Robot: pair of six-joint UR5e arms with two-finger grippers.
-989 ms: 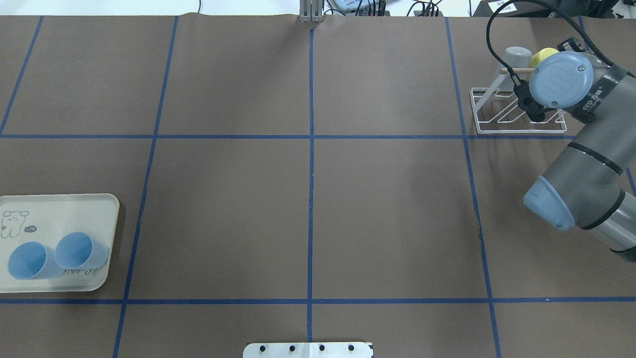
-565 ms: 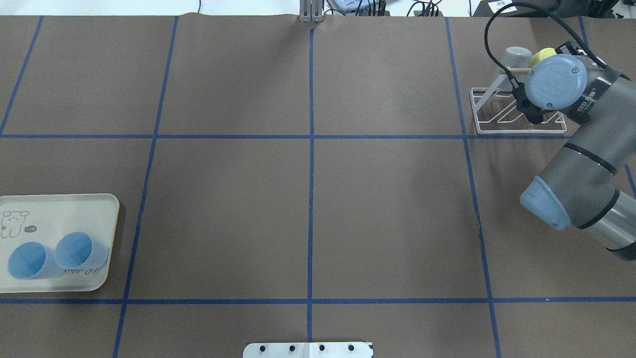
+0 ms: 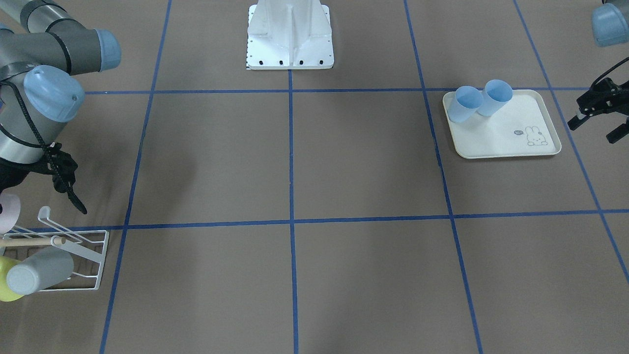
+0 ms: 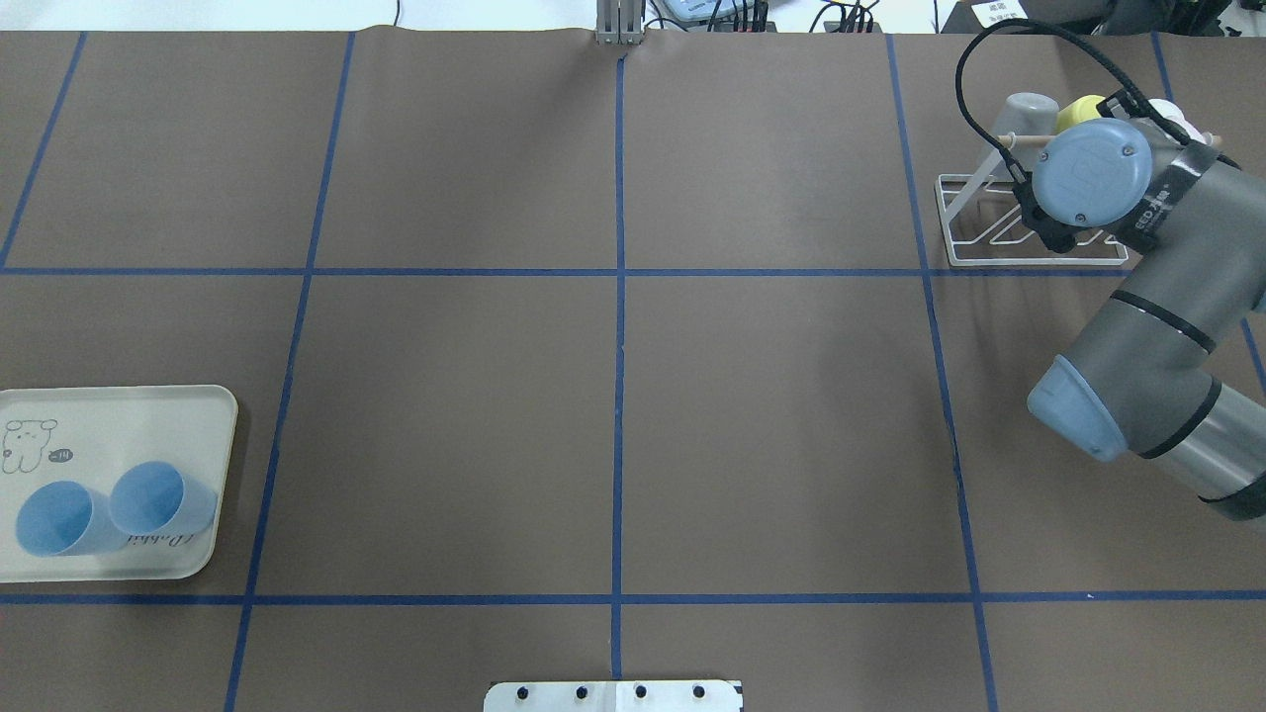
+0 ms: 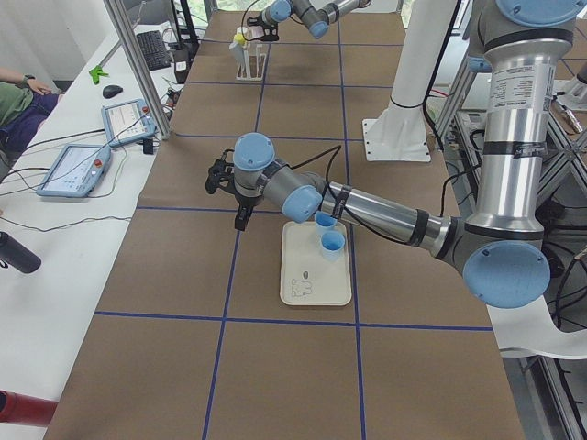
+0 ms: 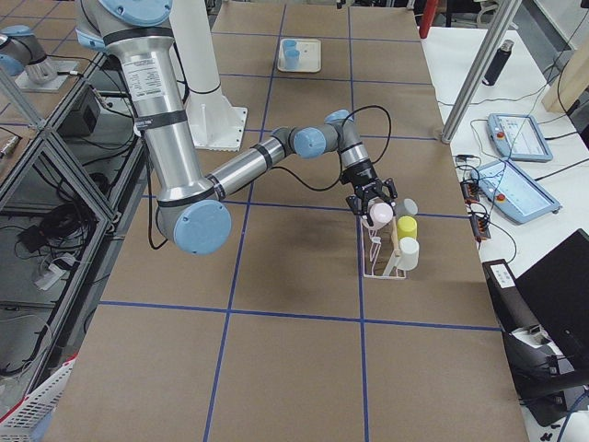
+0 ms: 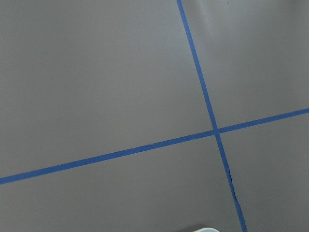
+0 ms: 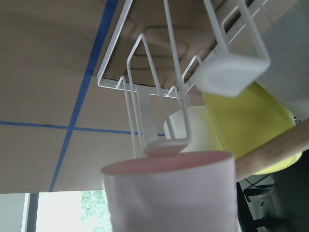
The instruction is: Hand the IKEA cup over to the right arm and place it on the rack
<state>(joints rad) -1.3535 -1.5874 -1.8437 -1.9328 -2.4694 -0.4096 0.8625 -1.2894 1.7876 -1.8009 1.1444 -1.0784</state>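
Beside the table's right-hand far corner in the overhead view, the rack [image 4: 951, 222] carries a grey cup [image 4: 1029, 107] and a yellow cup [image 4: 1084, 105] on its slanted prongs. The right arm's wrist hangs over it and hides part of the wire frame from above. The pink cup [image 8: 169, 193] fills the bottom of the right wrist view, with a prong's flat tab just at its rim and the wooden dowel [image 8: 273, 152] beside it. The right gripper [image 6: 373, 201] is directly over that cup and holds it. Across the table, well apart, the left gripper [image 3: 592, 132] hangs spread and empty just beside the cream tray [image 3: 501, 145], where two blue cups [image 3: 464, 104] stand touching, mouths up.
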